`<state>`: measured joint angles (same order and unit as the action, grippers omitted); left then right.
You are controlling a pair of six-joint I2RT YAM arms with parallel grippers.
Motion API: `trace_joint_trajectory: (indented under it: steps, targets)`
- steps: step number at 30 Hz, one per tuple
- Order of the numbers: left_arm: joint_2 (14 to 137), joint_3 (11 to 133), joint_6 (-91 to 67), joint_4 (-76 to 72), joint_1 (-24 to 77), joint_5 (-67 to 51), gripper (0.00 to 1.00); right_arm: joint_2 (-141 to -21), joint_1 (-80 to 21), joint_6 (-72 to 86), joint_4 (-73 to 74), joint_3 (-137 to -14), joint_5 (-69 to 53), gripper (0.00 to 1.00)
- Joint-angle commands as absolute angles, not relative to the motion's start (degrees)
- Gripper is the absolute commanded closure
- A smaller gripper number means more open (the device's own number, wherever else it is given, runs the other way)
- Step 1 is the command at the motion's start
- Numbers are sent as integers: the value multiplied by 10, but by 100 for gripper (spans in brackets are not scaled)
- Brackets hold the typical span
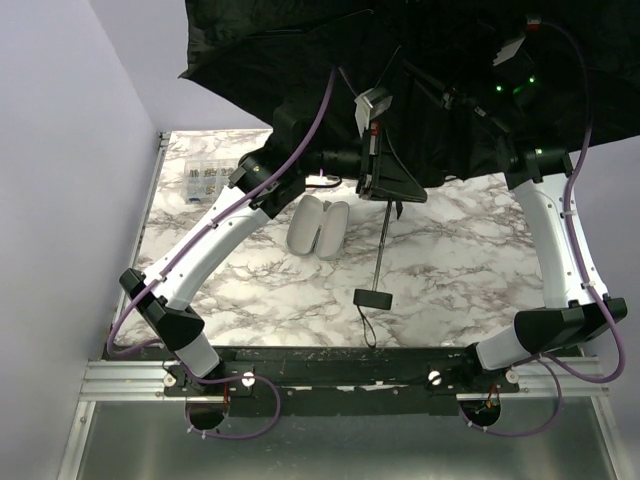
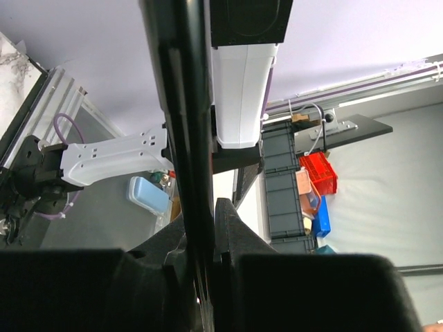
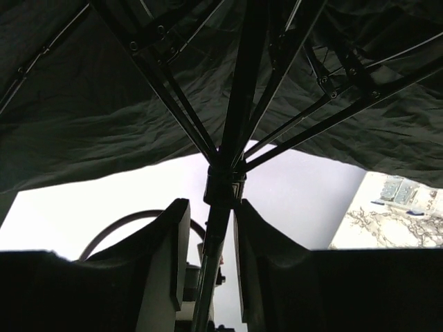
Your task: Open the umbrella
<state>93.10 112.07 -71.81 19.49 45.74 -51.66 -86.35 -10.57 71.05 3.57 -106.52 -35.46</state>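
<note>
The umbrella's black canopy (image 1: 300, 50) is spread wide above the far half of the table. Its thin shaft (image 1: 382, 235) slants down to the black handle (image 1: 372, 298), which hangs over the marble. My left gripper (image 1: 378, 185) is shut on the shaft just below the canopy; in the left wrist view the gripper (image 2: 204, 235) pinches the dark shaft (image 2: 183, 104). My right gripper (image 1: 450, 95) is up under the canopy. In the right wrist view it (image 3: 210, 204) stands open, one finger on each side of the shaft, just below the runner (image 3: 223, 185), with ribs and fabric (image 3: 104, 104) overhead.
An open pale glasses case lies on the marble table (image 1: 460, 270) left of the shaft. A small clear compartment box (image 1: 203, 180) sits at the far left, near the lilac wall (image 1: 60, 150). Both arms reach steeply upward.
</note>
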Motion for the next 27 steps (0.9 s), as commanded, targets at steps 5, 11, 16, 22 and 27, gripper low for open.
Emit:
trace_joint_trajectory:
  steps: [5,11,16,22,27]
  targets:
    - [930,1155,-678,171,493,-560,100,-858,-103,680,75,-1069,-275,74]
    - [925,1172,-620,272,494,-521,74,-837,-103,666,79,-1057,-272,99]
    - [927,1218,-544,422,494,-430,34,-813,-103,642,94,-1058,-254,99]
    - [905,1211,-502,504,507,-365,15,-787,-103,630,112,-1056,-208,99]
    - [887,1177,-486,538,542,-327,23,-783,-103,632,127,-1069,-171,99]
